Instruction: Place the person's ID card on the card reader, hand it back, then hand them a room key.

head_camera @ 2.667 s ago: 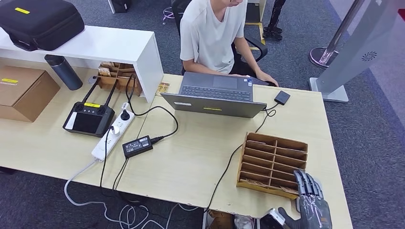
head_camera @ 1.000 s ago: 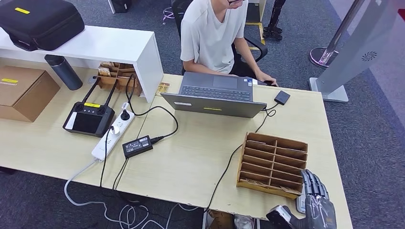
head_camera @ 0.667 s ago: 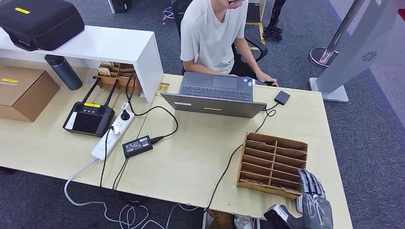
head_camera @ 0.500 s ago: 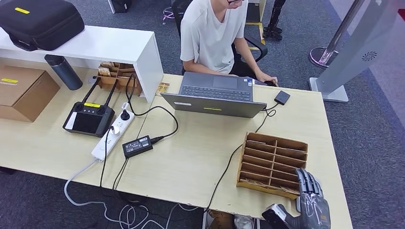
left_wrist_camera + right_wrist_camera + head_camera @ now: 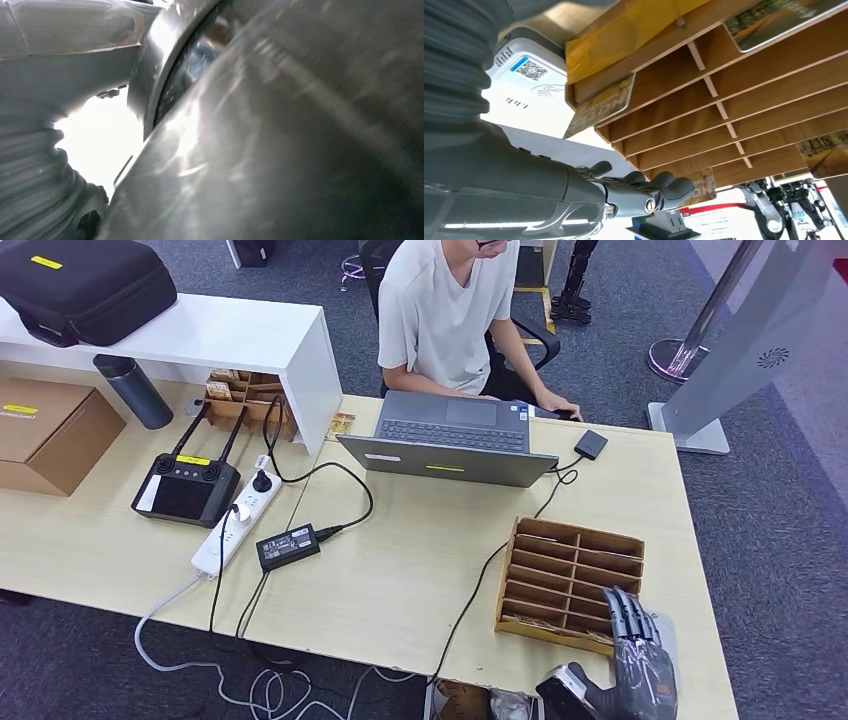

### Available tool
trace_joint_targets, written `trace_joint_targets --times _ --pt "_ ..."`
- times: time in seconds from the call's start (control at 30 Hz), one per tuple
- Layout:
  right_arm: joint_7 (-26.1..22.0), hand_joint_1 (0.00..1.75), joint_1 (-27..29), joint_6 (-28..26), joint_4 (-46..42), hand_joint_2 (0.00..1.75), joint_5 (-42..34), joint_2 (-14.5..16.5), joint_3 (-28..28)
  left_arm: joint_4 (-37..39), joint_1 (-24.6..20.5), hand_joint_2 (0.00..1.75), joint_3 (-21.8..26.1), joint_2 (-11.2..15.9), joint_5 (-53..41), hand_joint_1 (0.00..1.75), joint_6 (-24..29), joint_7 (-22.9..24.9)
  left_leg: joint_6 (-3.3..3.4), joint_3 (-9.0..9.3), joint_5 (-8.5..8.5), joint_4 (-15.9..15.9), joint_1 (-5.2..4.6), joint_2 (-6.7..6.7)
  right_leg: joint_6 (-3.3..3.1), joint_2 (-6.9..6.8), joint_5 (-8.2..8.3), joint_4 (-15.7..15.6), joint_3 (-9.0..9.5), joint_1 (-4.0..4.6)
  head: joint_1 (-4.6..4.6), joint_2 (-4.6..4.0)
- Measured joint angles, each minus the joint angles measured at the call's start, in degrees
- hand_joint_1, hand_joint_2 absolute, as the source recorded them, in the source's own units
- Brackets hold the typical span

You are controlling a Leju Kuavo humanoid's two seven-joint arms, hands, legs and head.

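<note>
My right hand (image 5: 637,660) hovers at the table's near right corner, fingers stretched out over the near right corner of the wooden card rack (image 5: 570,575). It holds nothing. In the right wrist view its dark fingers (image 5: 649,186) lie loosely apart just before the rack (image 5: 734,100), whose slots hold room key cards (image 5: 600,106). The white card reader (image 5: 526,85), with a QR label, lies beside the rack under my wrist. The left wrist view is a metallic blur with my left hand's ribbed cover (image 5: 30,170); its fingers are hidden.
A person (image 5: 445,310) sits across the table at an open laptop (image 5: 450,440), one hand by its right side. A black cable (image 5: 480,575) runs past the rack's left side. A power strip (image 5: 235,520), controller (image 5: 185,485) and cardboard box (image 5: 45,430) lie far left.
My right hand has shifted only slightly, staying by the rack's near right corner. The person and the table's things stayed put.
</note>
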Motion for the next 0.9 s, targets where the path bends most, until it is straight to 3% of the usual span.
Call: trace_joint_targets --times 0.13,0.9 --pt "0.0 1.75 -0.5 0.1 0.3 1.75 -0.1 0.4 0.7 0.0 -0.1 1.75 -0.2 0.7 0.8 0.00 -1.9 -1.3 0.00 0.00 0.01 0.0 0.01 -0.01 0.00 -0.01 0.00 0.0 0.00 0.01 0.01 0.00" --pt "-0.8 1.75 -1.8 0.0 1.0 1.75 -1.3 1.0 1.6 0.0 -0.1 1.75 -1.3 0.9 1.9 0.00 -2.2 -1.5 0.00 0.00 0.00 0.0 0.00 -0.01 0.00 -0.01 0.00 0.0 0.00 0.00 0.01 0.00"
